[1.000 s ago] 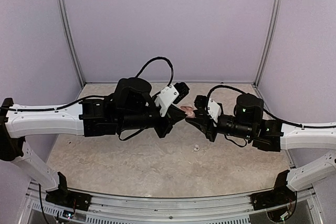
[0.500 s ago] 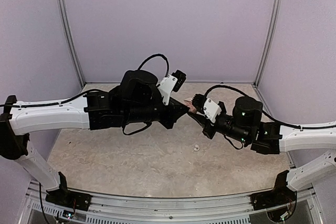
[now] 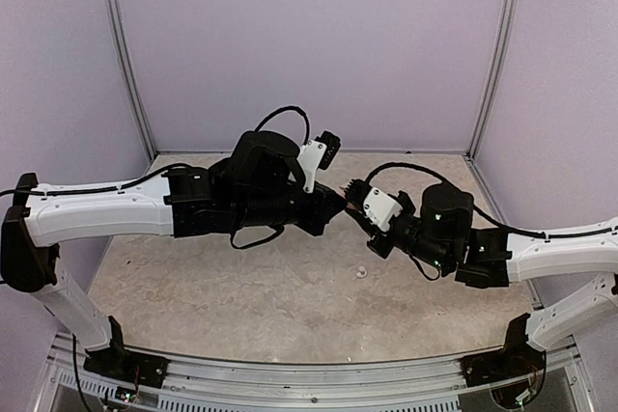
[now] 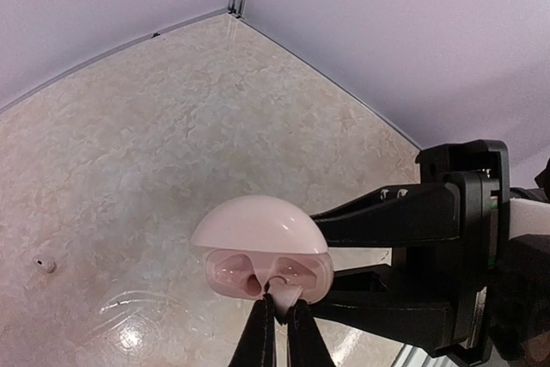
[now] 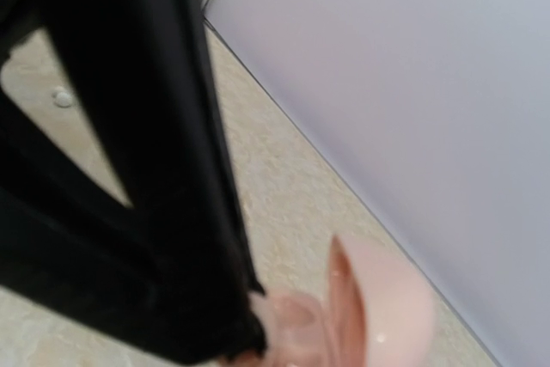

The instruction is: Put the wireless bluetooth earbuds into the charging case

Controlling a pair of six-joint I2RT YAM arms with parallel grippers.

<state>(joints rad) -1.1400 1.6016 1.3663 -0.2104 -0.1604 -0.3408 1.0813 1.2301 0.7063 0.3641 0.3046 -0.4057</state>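
Above the table [image 4: 129, 126], a bud [image 4: 278, 291] sits at the mouth of the open pink case [image 4: 258, 228], pinched between the pressed-together tips of your left gripper [image 4: 277, 324]. Seen from the left wrist, the socket lies at twelve o'clock from those tips, just touching. The right gripper [image 3: 355, 204], clamped on the case, reaches in from three o'clock. A second bud [image 4: 45, 264] lies on the table at nine o'clock, well apart.

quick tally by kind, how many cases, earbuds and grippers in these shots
charging case: 1
earbuds: 2, the loose earbud and the pinched earbud
grippers: 2, left gripper, right gripper
total: 5
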